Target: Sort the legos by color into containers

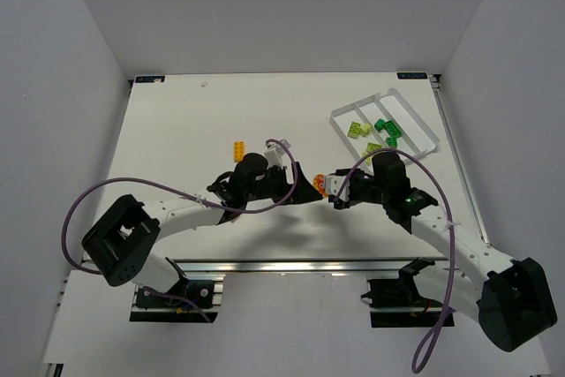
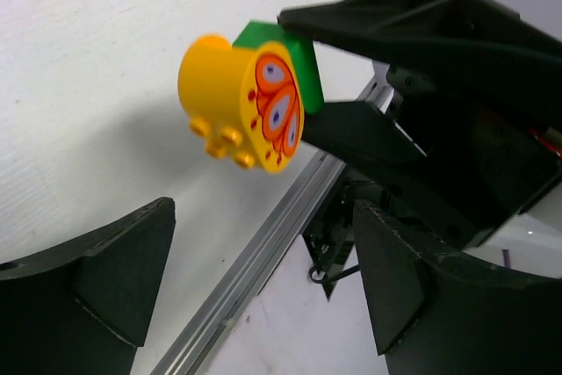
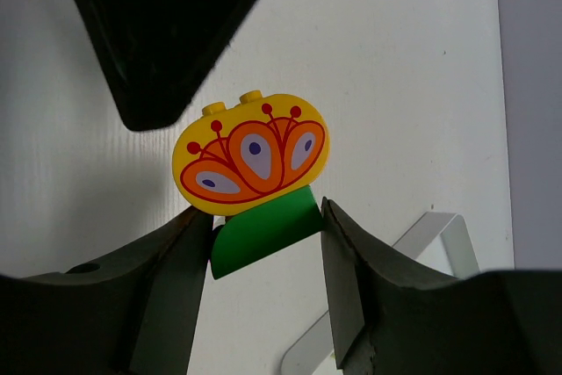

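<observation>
Sorting, partway: clamped green brick (image 3: 263,241) bearing yellow flower piece (image 3: 250,160) in right gripper (image 3: 263,217) above table's (image 1: 177,121) near middle; faced left gripper (image 2: 263,287), gaping, empty; counted lime and green legos (image 1: 387,127) in tray (image 1: 415,121), far right corner; found orange brick (image 1: 237,149) unsorted mid-table.

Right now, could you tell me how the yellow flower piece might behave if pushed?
The yellow flower piece looks like rigid moulded plastic, so it is probably stiff and light. It seems joined only to the green brick pinched between the jaws of the right gripper, so a sideways push may pop it off. Its rounded edge could let it roll.
</observation>
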Tool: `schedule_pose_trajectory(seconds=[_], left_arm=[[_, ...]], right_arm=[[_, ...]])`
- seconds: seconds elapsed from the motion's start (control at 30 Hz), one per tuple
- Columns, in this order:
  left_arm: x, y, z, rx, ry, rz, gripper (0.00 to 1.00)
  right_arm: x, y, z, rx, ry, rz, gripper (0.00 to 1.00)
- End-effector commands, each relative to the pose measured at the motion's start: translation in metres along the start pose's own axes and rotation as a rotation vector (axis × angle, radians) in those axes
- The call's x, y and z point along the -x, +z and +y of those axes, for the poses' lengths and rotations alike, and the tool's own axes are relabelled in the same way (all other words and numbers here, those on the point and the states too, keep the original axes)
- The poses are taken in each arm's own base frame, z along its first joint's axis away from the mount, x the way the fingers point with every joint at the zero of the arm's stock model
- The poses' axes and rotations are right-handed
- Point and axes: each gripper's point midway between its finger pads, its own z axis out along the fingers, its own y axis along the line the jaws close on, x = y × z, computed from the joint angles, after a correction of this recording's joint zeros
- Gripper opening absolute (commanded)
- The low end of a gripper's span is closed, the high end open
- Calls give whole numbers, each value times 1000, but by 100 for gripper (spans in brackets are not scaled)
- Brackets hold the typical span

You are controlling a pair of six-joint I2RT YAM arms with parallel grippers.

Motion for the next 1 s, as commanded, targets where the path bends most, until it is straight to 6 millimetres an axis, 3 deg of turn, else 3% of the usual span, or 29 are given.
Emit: schedule_pose_trajectory(seconds=[0.0,0.27,0.37,0.4,0.53,0.6,0.77,0.97], left_arm=[[18,4,-32,-118,15,-43,90],[19,13,-32,-134,-17,-39,77],[24,15,-31,-142,-16,-47,64],[23,16,-31,-145,-17,-45,53],[22,19,-35,-172,-21,-32,30],[22,19,-32,-177,-26,-24,24],[24,17,-35,-186,-18,-31,19],[33,7,-21,-104,0,-80,17]], right_arm=[[25,-3,-1,5,24,-87,0],[43,-7,-1,22,64,-138,0],[45,-7,1,29,76,-146,0],[47,-8,1,25,79,-151,0],[47,-8,1,19,83,-149,0],[46,-8,1,18,82,-148,0],[38,-7,-1,-2,57,-116,0],[23,-7,-2,-30,46,-67,0]])
